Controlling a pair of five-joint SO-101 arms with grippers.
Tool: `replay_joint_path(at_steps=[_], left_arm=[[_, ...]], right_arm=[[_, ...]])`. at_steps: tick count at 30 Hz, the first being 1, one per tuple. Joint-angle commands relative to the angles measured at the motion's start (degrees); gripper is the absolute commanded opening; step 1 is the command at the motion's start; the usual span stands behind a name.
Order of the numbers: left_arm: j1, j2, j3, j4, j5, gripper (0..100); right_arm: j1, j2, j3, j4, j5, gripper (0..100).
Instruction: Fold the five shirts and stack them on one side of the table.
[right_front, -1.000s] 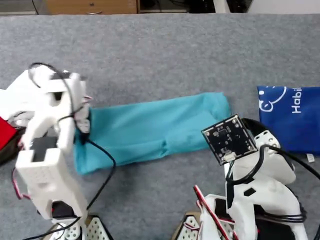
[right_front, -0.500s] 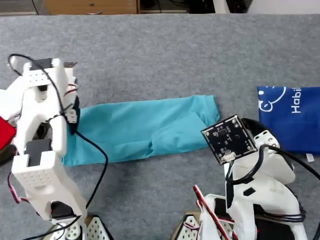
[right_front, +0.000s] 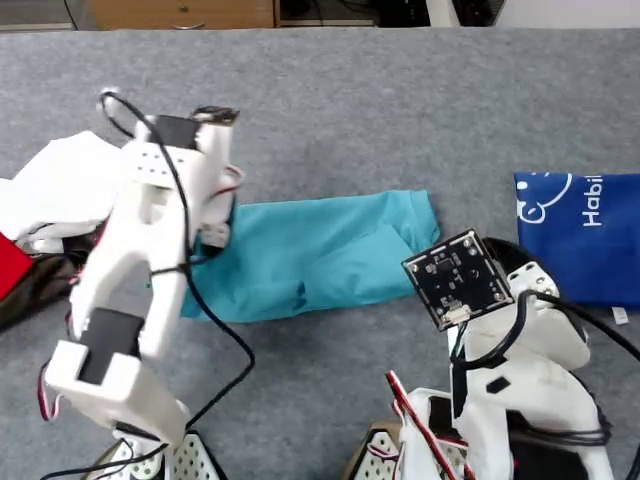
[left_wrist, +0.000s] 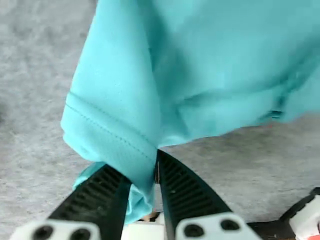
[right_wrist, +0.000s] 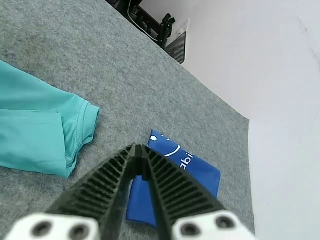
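Our left gripper (left_wrist: 156, 156) leans over the teal shirt (right_front: 330, 255), clamped tight on its hem, and it's dragged that end rightward.

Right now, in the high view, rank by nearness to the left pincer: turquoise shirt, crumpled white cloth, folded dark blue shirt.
1. Turquoise shirt, in the left pincer.
2. Crumpled white cloth, left side.
3. Folded dark blue shirt, right edge.

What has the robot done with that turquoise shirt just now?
The left tool, shut on the teal fabric shirt's end, first dragged it left across the grey table, then carried that end back right. The right tool and the dark blue folded shirt stayed put.
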Motion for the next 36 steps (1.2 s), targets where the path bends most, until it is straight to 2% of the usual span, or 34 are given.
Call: replay_joint_path(at_steps=[1, 10, 13, 20, 27, 36], left_arm=[[6.2, -3.3, -0.1, 1.1, 3.2, 2], [17.9, -1.5, -10.2, 1.1, 9.7, 2], [19.2, 2.6, -15.9, 1.1, 10.2, 2], [21.9, 11.9, -26.8, 1.1, 10.1, 2], [28.0, 14.1, -33.6, 1.1, 10.3, 2], [29.8, 16.2, -41.1, -0.1, 13.1, 2]], right_arm=[[1.3, -2.2, -1.0, 0.1, 0.5, 0.2], [1.3, -10.9, 4.4, 2.1, 2.6, 0.2], [1.9, -13.1, 5.6, 2.5, 4.4, 0.2], [9.1, -14.4, 5.7, 2.0, 4.8, 0.2], [12.4, -14.4, 5.3, 2.0, 4.7, 0.2], [13.1, -14.5, 5.3, 2.0, 4.6, 0.2]])
